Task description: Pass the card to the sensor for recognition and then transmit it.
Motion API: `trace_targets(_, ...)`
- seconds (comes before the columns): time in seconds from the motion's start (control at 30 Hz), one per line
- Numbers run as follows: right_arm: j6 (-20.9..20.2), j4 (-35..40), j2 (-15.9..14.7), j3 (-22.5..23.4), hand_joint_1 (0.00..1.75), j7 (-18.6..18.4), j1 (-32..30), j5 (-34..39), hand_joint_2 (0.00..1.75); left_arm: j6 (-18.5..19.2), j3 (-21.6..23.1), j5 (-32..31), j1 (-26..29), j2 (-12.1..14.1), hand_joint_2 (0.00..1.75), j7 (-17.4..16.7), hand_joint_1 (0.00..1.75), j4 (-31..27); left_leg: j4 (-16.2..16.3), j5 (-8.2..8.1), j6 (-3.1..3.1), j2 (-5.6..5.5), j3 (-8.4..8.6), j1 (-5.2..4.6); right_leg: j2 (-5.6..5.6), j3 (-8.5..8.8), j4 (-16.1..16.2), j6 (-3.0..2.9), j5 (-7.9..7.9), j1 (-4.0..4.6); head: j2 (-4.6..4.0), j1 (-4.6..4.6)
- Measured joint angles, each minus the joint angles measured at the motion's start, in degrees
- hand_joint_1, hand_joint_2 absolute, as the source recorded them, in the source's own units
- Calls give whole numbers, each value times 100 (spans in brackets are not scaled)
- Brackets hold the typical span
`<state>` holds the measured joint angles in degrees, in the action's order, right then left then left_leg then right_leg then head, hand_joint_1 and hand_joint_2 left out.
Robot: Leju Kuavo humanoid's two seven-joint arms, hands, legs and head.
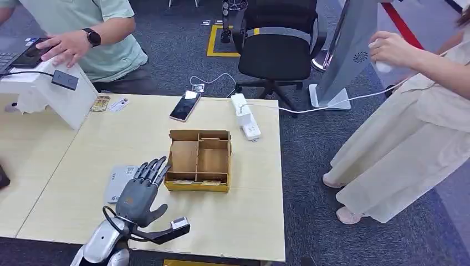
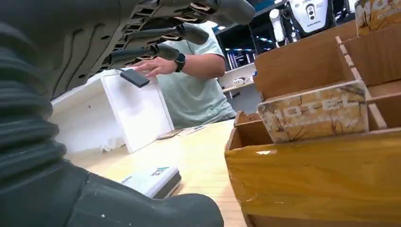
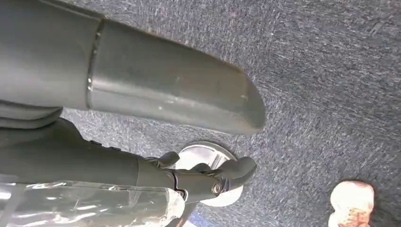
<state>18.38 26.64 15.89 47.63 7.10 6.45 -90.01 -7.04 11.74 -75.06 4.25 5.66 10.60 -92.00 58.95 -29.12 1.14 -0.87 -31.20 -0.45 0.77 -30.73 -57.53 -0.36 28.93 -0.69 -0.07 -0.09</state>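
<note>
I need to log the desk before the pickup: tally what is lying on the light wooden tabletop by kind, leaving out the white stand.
White card reader: 1
Wooden compartment box: 1
Smartphone: 1
White power strip: 1
Small cards at the far edge: 2
Total: 6
The left hand is open by the white card reader.

Head cam sits high, looking forward and down over the desk (image 1: 66,183). Left wrist cam is low, right near the desktop, facing the wooden organizer (image 1: 198,160) close up; both catch that box. Right wrist cam points down at the carpet (image 3: 321,75).
</note>
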Motion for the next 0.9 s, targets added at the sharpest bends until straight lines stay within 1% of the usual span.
trace_targets(0.1,-2,-18,-13,-48,0,-37,8,0,0,20,48,147,-28,-11,175,-4,0,0,0,0,0,0,0,-1,0,0,0,0,0,0,0,0)
trace_targets(0.2,-2,-35,-22,-81,0,-57,15,0,0,50,101,197,-52,-46,175,-96,0,0,0,0,0,0,0,-1,0,0,0,0,0,0,0,0)
trace_targets(0.5,-2,-72,-26,-186,0,-79,18,0,0,50,112,188,-167,-149,175,-105,0,0,0,0,0,0,0,0,0,0,0,0,0,0,0,0)
trace_targets(0.63,-2,-83,-28,-208,0,-90,17,2,0,37,112,145,-195,-197,175,-201,0,0,0,0,0,0,0,0,0,-1,0,0,0,0,0,0)
trace_targets(0.9,-2,-98,-28,-262,0,-94,17,0,0,33,114,95,-247,-234,175,-203,0,9,0,0,0,0,0,-1,0,-1,0,0,0,0,0,0)
